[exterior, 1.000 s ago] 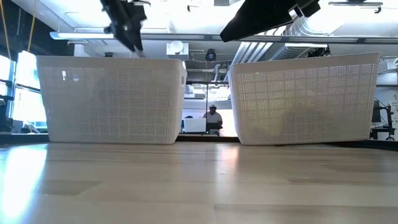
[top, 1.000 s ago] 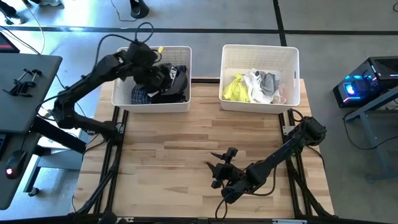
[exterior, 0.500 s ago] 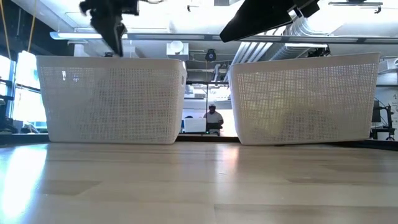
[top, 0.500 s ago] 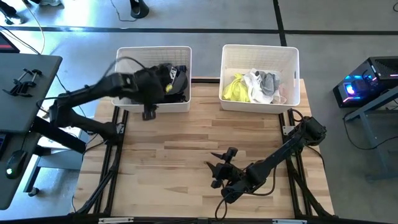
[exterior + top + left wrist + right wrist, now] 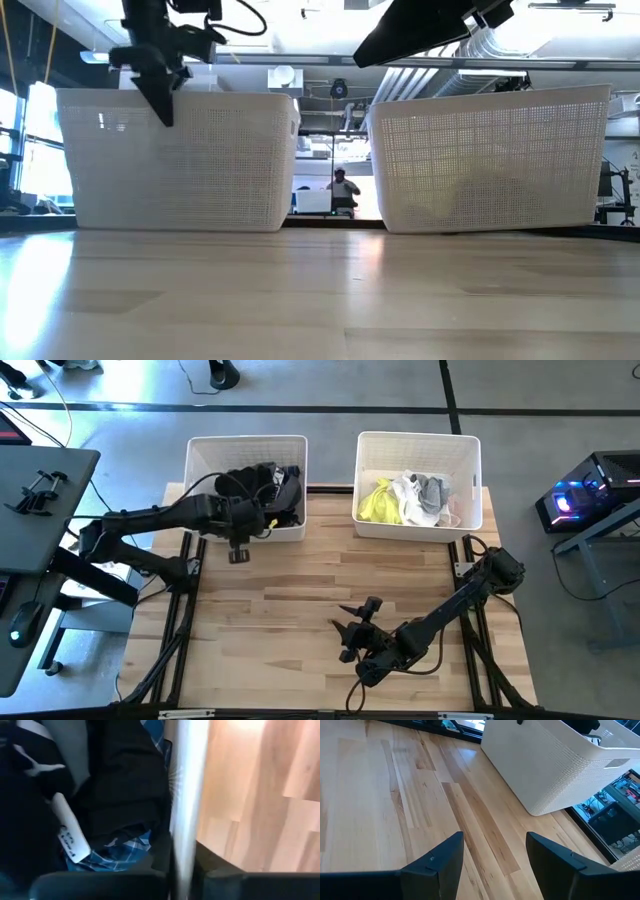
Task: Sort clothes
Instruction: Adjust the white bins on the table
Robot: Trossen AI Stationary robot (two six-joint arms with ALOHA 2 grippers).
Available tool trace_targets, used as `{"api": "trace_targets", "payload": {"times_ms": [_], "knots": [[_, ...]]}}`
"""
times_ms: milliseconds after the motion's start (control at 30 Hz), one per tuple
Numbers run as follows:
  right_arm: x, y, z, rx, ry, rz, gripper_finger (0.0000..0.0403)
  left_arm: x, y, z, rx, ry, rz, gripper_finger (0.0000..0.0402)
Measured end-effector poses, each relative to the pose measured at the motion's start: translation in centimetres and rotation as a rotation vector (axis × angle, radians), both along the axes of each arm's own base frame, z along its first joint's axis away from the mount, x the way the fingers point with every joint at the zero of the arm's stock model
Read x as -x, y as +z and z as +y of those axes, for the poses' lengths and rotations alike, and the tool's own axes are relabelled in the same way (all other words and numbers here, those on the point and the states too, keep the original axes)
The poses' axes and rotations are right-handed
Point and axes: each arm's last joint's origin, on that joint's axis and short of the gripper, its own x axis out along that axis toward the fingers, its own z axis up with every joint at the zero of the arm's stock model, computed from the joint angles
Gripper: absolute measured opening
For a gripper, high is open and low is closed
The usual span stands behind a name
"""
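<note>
Dark clothes (image 5: 268,485) lie heaped in the left white bin (image 5: 245,440). The left wrist view shows a black garment (image 5: 125,785) over a blue plaid one (image 5: 115,857). The right white bin (image 5: 418,438) holds a neon yellow piece (image 5: 378,502), a white one (image 5: 408,495) and a grey one (image 5: 432,490). My left gripper (image 5: 238,552) is at the left bin's near wall (image 5: 180,160), fingers pointing down, closed on the bin's rim. My right gripper (image 5: 345,632) waits open low over the table's near right part.
Bare wooden table top (image 5: 330,575) stretches between the bins and the near edge. A person (image 5: 341,185) shows far off in the room, through the gap between the bins. A dark desk (image 5: 40,490) stands left of the table, equipment (image 5: 590,495) right of it.
My left gripper has come out from above the clothes in the left bin, moving toward the table's near edge and down. It has come to the bin's near wall and now straddles it, gripping its rim. The clothes in both bins lie as before.
</note>
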Motion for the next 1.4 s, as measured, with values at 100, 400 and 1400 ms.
{"api": "trace_targets", "payload": {"times_ms": [100, 400, 1400], "knots": [[0.0, 0.0, 0.0, 0.001, -0.001, -0.001, 0.0204, 0.0, 0.0, -1.2, 0.038, -0.005, 0.007, 0.0011], [-0.1, 0.0, 0.0, -0.009, -0.006, -0.010, 0.0204, 0.1, 0.0, -4.7, 0.203, 0.010, 0.007, 0.0005], [2.4, 2.9, 0.9, 0.082, 0.068, 0.009, 0.0204, 0.1, 2.8, -5.7, 0.138, 0.159, -0.065, 0.0153]]}}
